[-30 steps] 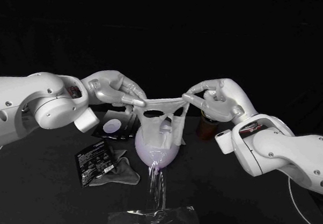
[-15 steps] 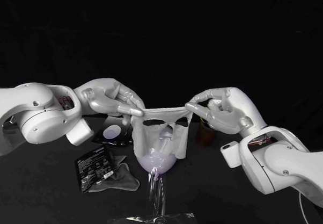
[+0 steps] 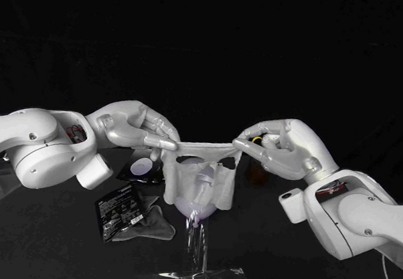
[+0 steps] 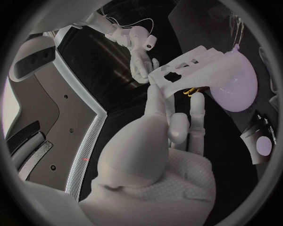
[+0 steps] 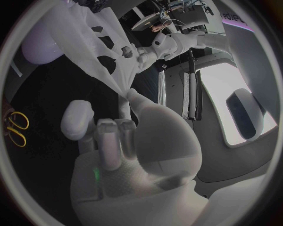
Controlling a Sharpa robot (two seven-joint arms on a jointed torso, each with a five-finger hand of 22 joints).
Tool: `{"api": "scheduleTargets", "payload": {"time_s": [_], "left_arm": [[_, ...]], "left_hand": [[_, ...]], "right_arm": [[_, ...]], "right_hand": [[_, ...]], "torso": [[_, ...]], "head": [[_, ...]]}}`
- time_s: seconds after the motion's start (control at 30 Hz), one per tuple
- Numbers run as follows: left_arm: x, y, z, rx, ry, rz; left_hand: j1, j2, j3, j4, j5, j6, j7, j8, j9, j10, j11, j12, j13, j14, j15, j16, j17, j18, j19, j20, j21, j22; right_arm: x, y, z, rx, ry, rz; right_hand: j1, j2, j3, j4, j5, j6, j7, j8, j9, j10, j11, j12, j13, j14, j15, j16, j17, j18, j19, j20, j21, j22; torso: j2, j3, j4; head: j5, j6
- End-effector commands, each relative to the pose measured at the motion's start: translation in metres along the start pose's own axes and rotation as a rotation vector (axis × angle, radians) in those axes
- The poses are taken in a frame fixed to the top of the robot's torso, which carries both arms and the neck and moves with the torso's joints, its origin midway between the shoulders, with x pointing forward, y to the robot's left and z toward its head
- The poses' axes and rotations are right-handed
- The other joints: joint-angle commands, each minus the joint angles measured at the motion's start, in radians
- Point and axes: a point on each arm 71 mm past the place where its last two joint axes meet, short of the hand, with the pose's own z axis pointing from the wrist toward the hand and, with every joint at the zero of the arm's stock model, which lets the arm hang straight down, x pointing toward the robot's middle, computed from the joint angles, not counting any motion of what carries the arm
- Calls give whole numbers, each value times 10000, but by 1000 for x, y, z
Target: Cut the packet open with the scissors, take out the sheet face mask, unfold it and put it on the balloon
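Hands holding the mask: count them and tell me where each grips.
2. The left hand pinches one top corner of the mask; the right hand pinches the opposite top corner. The mask hangs between them, covering part of the balloon in the head view.

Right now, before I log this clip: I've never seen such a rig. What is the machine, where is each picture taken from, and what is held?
This is a robot with two white arms ending in silver hands. The head view looks down from its head; the two round pictures come from cameras at its wrists. The left hand and right hand each pinch an upper corner of the white sheet mask, which is stretched between them and hangs down over the lavender balloon on its clear stand. On the black table lies the black packet.
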Motion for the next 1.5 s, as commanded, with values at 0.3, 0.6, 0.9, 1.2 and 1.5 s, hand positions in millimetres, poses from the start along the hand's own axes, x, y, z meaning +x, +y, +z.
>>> {"api": "scheduleTargets", "payload": {"time_s": [0.3, 0.6, 0.9, 1.2, 1.5], "left_arm": [[10, -1, -9, 34, 82, -153], [23, 12, -13, -238, 415, -294], [32, 20, -16, -399, 612, -364], [34, 32, -13, -612, 667, -388], [20, 48, 2, -829, 214, -310]], "left_hand": [[14, 1438, -77, 11, -30, 87, 15, -69, 9, 87, -25, -37, -12, 129, -38, 3, 66, 103, 66, -23, 59, 23], [22, 1436, -82, 8, -30, 96, 16, -72, 7, 96, -29, -41, -16, 153, -42, 1, 93, 103, 73, -28, 64, 25], [27, 1437, -89, 9, -30, 103, 17, -77, 6, 104, -32, -46, -20, 157, -46, 1, 84, 103, 81, -35, 68, 27], [27, 1437, -89, 9, -30, 103, 17, -77, 6, 104, -32, -46, -20, 157, -46, 1, 84, 103, 81, -35, 68, 27], [35, 1441, -93, 9, -30, 108, 18, -84, 3, 110, -35, -52, -25, 186, -50, -4, 118, 103, 90, -41, 73, 29]], "right_arm": [[11, -6, -12, 189, 400, 124], [19, -13, -18, 433, 632, 240], [23, -16, -24, 594, 745, 326], [25, -26, -24, 740, 793, 209], [31, -47, -11, 1015, 873, 33]], "right_hand": [[121, -20, 32, -9, 30, 7, -108, 408, 1377, 1043, -61, 35, 2629, 1045, -64, 49, 2627, 192, 23, -4, 29, 1275], [123, -25, 36, -13, 30, 7, -111, 411, 1380, 1043, -63, 35, 2629, 1045, -66, 49, 2627, 195, 17, -5, 14, 1271], [124, -29, 40, -16, 30, 7, -112, 413, 1382, 1043, -65, 35, 2629, 1045, -68, 49, 2627, 193, 23, -7, 22, 1274], [125, -34, 45, -20, 30, 9, -114, 417, 1385, 1043, -67, 35, 2629, 1045, -71, 49, 2627, 196, 21, -8, 12, 1271], [123, -34, 49, -20, 30, 9, -115, 419, 1387, 1043, -68, 35, 2629, 1045, -72, 49, 2627, 194, 28, -10, 22, 1274]], "torso": [[-6, -1, 1], [-27, 2, 1], [-59, 16, -1], [-86, 34, 1], [-102, 41, -2]], "head": [[48, -34], [41, -162], [23, -342], [13, -463], [-57, -596]]}}
